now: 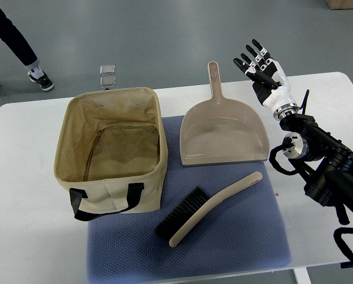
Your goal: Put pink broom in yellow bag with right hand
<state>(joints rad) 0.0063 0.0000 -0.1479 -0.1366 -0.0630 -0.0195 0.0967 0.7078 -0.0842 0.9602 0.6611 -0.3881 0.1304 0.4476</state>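
The broom (209, 207) is a pale pink-beige hand brush with black bristles. It lies on the blue mat (235, 236), handle pointing up right. The yellow bag (114, 148) is an open tan fabric bag with black handles, standing left of the broom. My right hand (260, 65) is raised over the table's far right, fingers spread and empty, well above and right of the broom. A matching pink dustpan (223, 133) lies between the hand and the bag.
The white table (22, 207) carries everything. A person's leg and shoe (37, 74) show at the far left on the floor. Two small grey blocks (107, 76) lie on the floor behind the bag.
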